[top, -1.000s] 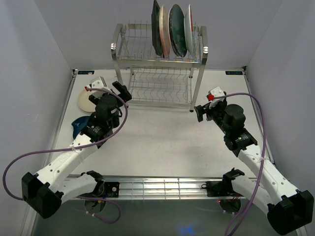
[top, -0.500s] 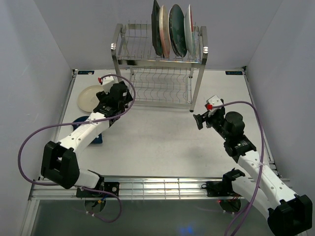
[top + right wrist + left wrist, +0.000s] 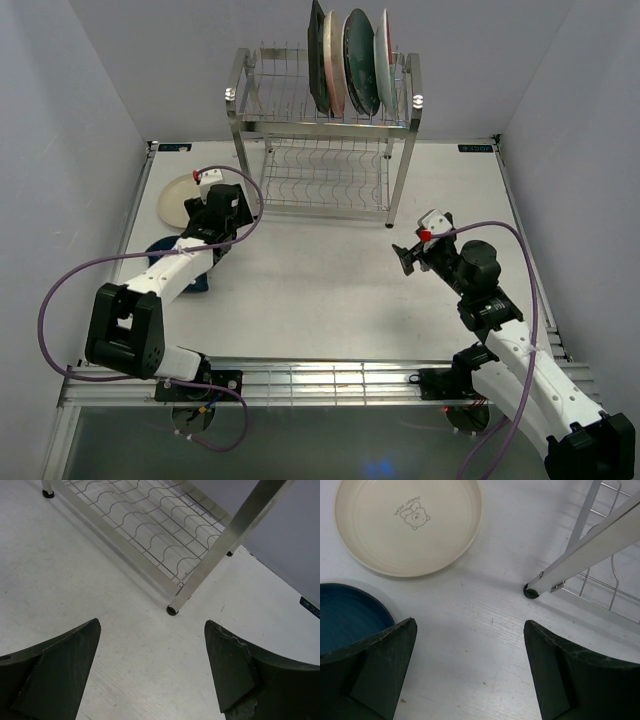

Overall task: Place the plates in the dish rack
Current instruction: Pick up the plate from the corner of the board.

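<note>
Plates [image 3: 350, 62]: most racked, two left on the desk [image 3: 320, 290].
Racked lot stands on edge, packed at the right end of the dish rack's [image 3: 243, 120] upper tier; they overlap, so the exact count is unclear. Lower tier holds nothing. Outstanding: cream plate [image 3: 407, 522] and dark blue plate [image 3: 347, 615], lying flat just beside each other at the desk's left side, near the rack's front left leg [image 3: 532, 590]. Left arm reaches forward, wrist pitched down; left tool [image 3: 470, 625] hangs over bare desk between those two plates and that leg, jaws wide, nothing held. Right arm extends toward the front right leg [image 3: 172, 610]; right tool [image 3: 152, 625] well above the desk, jaws wide, nothing held.
</note>
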`<state>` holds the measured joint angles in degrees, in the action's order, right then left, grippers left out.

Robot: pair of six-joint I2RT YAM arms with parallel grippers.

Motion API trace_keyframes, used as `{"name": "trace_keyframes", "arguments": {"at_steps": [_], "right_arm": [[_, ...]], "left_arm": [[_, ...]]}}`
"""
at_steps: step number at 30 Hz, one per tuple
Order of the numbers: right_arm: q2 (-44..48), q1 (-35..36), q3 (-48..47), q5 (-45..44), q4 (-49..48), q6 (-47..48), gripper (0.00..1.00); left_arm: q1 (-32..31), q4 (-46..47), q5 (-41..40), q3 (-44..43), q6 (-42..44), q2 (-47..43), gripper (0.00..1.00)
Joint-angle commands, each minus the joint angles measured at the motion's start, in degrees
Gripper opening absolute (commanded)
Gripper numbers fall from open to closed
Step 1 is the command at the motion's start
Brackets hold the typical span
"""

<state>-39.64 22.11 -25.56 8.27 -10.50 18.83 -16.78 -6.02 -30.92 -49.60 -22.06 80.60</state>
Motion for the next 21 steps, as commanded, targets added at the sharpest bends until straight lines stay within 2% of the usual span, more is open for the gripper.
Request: {"name": "trace_keyframes", "arguments": {"at_steps": [1,8,13,18,21], "right_arm": [[1.31,-0.31,1.21,3.06,-1.89,2.09,0.90],[1.23,-0.31,2.01,4.82,-1.89,2.62,0.90],[1.40,-0.40,1.92,5.35,-1.80,2.70,0.90],[1.49,-0.40,2.36,5.53,-1.54,3.14,0.90],[1.23,-0.40,2.45,5.96,-1.45,3.14,0.90]], "left_arm": [[1.65,5.58,4.62,-1.54,5.18,-0.89,0.98],[3.68,3.38,5.78,-6.82,10.02,6.67,0.98],[4.56,7.06,12.98,-7.70,17.83,10.62,0.97],[5.61,2.78,13.07,-13.31,23.98,15.72,0.98],[7.19,-0.21,15.97,-16.13,25.31,18.36,0.98]]}}
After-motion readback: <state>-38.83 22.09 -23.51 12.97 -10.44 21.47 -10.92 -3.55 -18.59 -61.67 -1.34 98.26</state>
